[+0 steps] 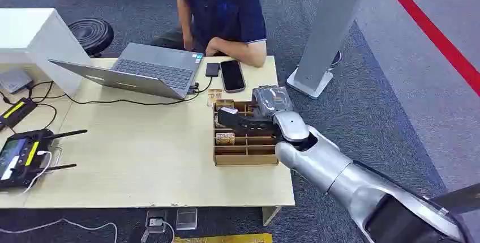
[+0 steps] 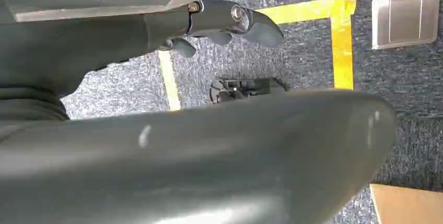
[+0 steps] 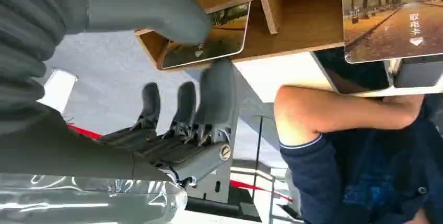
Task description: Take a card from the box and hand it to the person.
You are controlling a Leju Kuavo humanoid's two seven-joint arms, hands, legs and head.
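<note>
A wooden box (image 1: 247, 153) with several compartments sits at the table's right edge. My right hand (image 1: 251, 117) reaches into the row nearest the person. In the right wrist view, the thumb (image 3: 156, 10) and a dark finger (image 3: 217, 85) pinch a card (image 3: 214, 41) printed with a tree-lined road; the card still stands in its compartment. A second card (image 3: 392, 18) leans in the same row, and other cards (image 1: 225, 138) show in the box. The person (image 1: 226, 11) sits across the table with a forearm (image 3: 334, 112) resting on it. My left hand (image 2: 230, 23) hangs over the floor, holding nothing.
A black phone (image 1: 232, 75) and a small dark device (image 1: 212, 69) lie between the box and the person. An open laptop (image 1: 141, 70) stands at the far left, with cables and a controller (image 1: 22, 155) near the left edge. A grey pillar base (image 1: 311, 81) stands to the table's right.
</note>
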